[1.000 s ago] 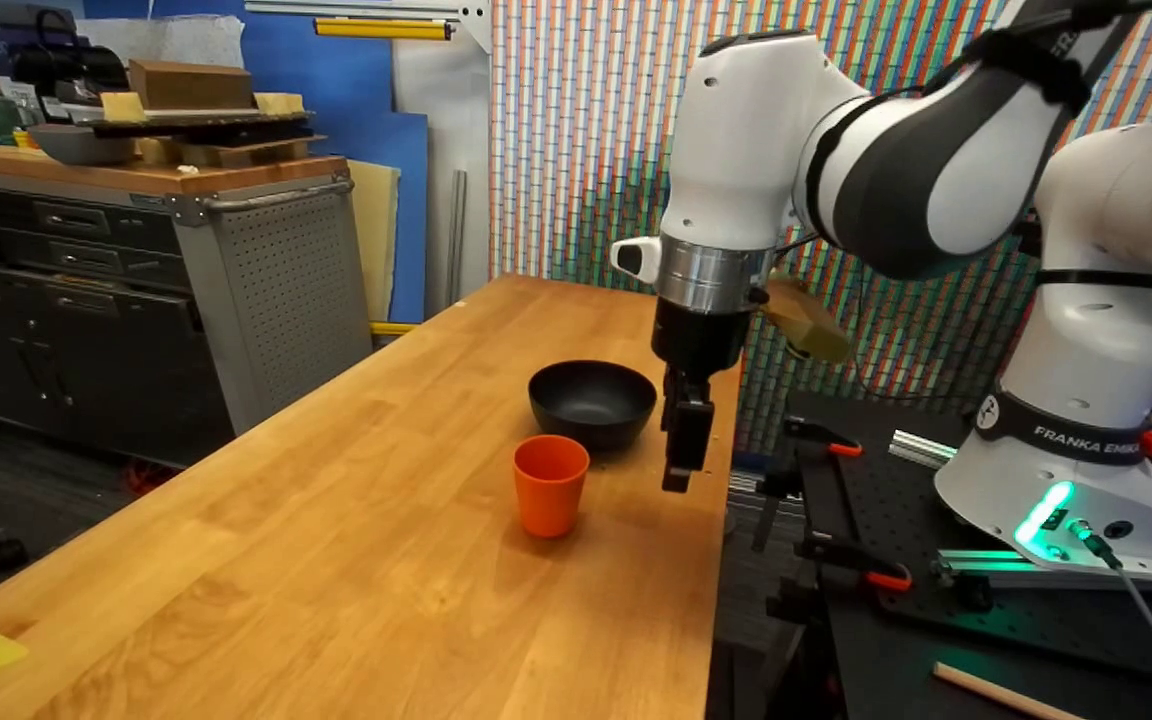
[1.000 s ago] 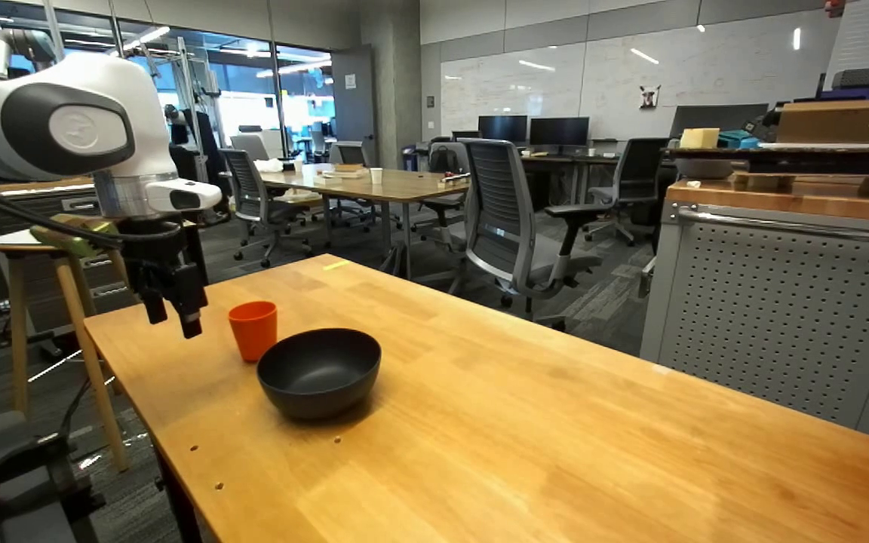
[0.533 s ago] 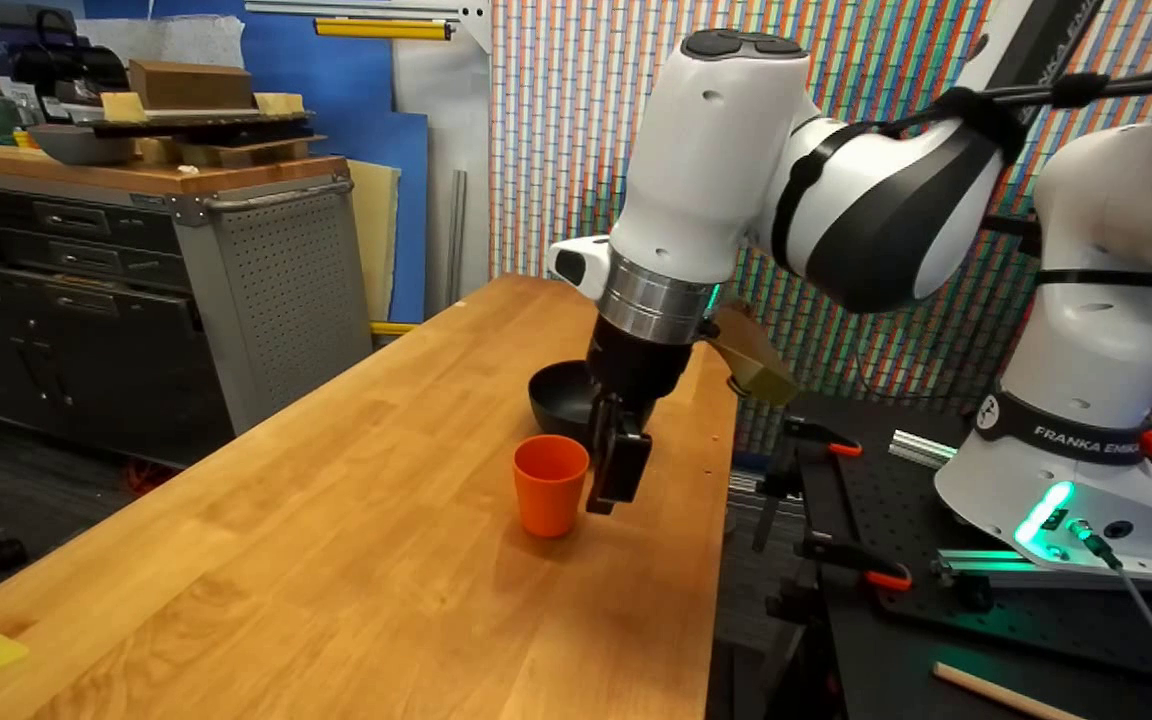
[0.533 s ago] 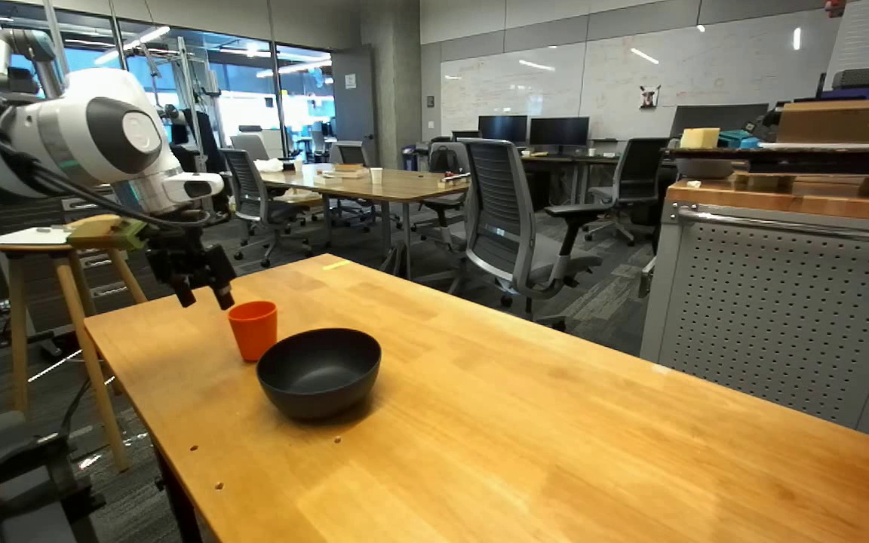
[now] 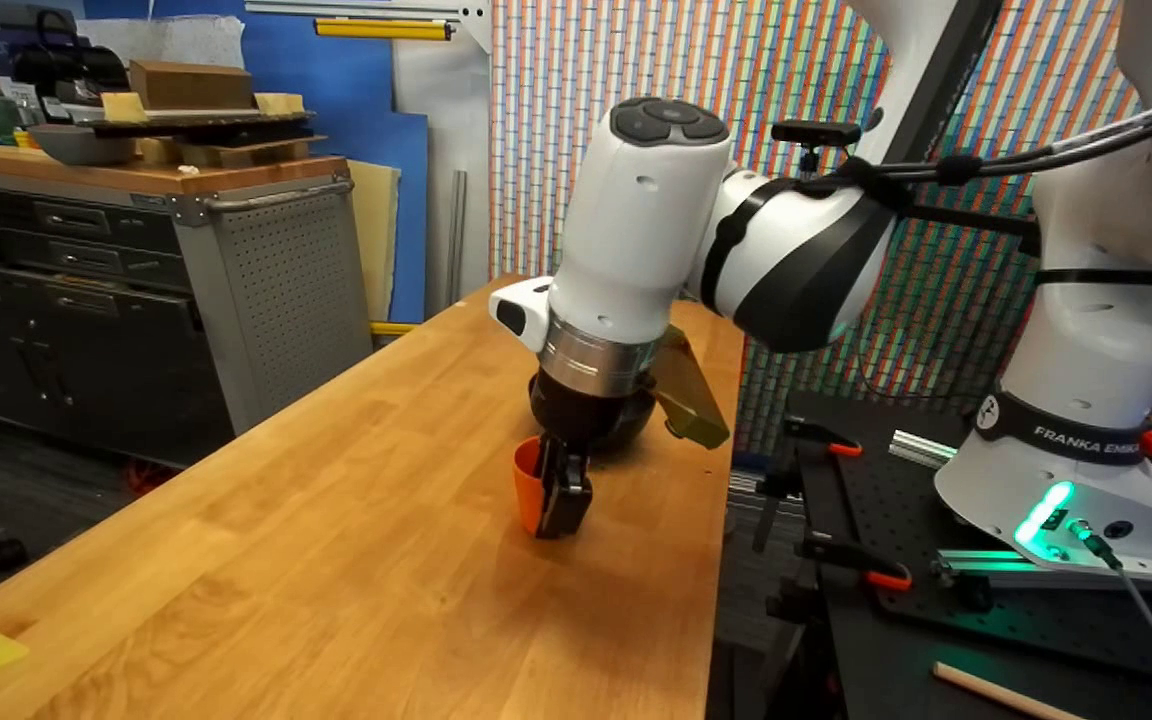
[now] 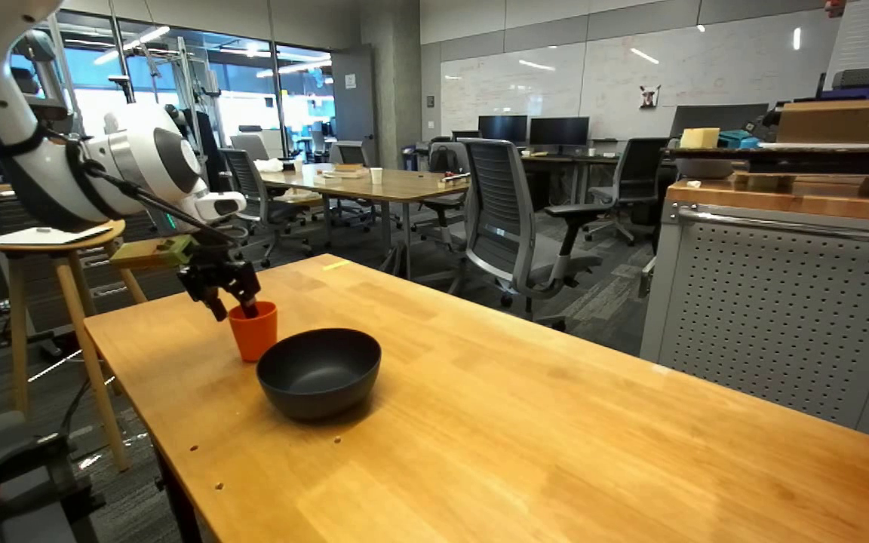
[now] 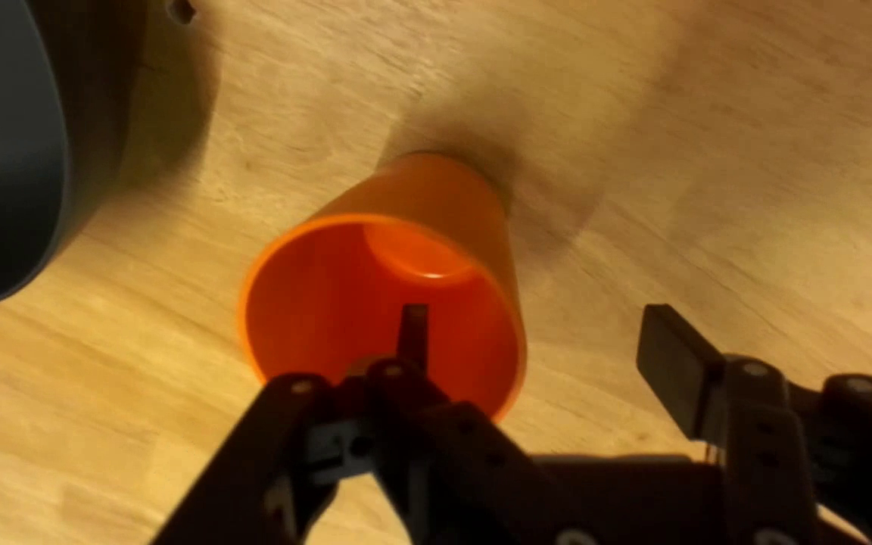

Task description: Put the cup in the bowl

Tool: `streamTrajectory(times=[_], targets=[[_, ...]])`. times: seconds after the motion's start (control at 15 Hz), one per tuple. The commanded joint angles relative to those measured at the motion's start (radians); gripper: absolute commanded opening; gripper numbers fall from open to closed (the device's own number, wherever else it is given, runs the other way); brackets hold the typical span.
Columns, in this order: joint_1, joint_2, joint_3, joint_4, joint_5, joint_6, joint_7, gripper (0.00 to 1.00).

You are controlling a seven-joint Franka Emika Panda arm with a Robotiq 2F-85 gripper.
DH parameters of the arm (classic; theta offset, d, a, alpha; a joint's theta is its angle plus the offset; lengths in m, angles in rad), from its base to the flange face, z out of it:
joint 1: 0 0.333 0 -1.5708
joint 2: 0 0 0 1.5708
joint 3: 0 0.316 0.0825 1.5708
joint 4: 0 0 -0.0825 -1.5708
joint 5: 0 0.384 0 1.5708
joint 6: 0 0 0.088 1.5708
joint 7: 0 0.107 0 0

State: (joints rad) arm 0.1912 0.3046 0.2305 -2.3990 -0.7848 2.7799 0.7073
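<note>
Black two-fingered gripper (image 7: pixel 538 341), spread wide, one finger within the mouth of the orange-red cylindrical plastic cup (image 7: pixel 447 189). The cup stands upright on the light-brown wooden table (image 6: pixel 555 422), left of and farther than the round black bowl (image 6: pixel 320 392) in an exterior view.

A plain orange-red cup (image 6: pixel 253 339) is stood upright on the worktop (image 6: pixel 555 452), its mouth turned upward. Near it a wider black bowl (image 6: pixel 319 381) is set upright; in the wrist view the two are parted by a strip of worktop.
</note>
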Motion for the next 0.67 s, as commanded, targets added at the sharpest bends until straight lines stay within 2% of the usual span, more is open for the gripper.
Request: streamTrajectory(times=[0.0,0.2,0.33,0.53,0.6], targets=[[0.027,0.097,-0.052,0.073,-0.082,-0.005,0.052,0.43],[0.033,0.128,-0.066,0.093,-0.101,-0.008,0.060,0.19],[0.036,0.131,-0.065,0.099,-0.099,-0.010,0.056,0.07],[0.035,0.073,-0.039,0.070,-0.072,-0.028,0.034,0.00],[0.035,0.052,-0.036,0.065,-0.070,-0.034,0.033,0.03]])
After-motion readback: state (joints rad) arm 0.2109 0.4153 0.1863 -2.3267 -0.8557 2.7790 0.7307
